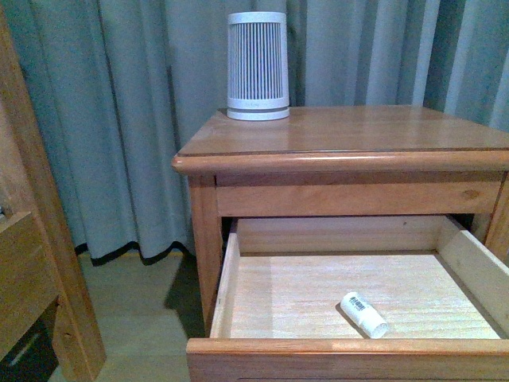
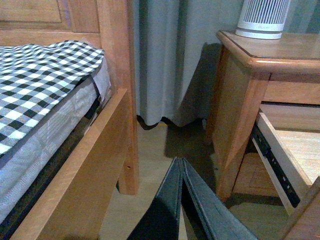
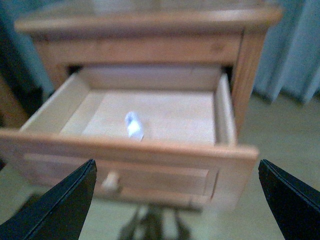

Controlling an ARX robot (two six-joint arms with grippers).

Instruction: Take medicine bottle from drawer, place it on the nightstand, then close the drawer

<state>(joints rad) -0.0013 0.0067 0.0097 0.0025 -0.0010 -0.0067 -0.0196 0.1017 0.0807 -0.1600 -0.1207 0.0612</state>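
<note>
Grey curtains (image 1: 119,119) hang behind the nightstand (image 1: 342,131); one medicine bottle (image 1: 365,314), barcode label unreadable, lies in the open drawer (image 1: 334,348). My right gripper (image 3: 176,161) gapes wide, empty; my left gripper (image 2: 181,161) is pinched closed on nothing

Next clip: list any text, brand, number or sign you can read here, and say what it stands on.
No text here is legible.
medicine bottle: dark barcode-like print on its label, too small to read in the front view and blurred in the right wrist view.
white ribbed appliance: a faint mark on its base band, too small to read.
</note>
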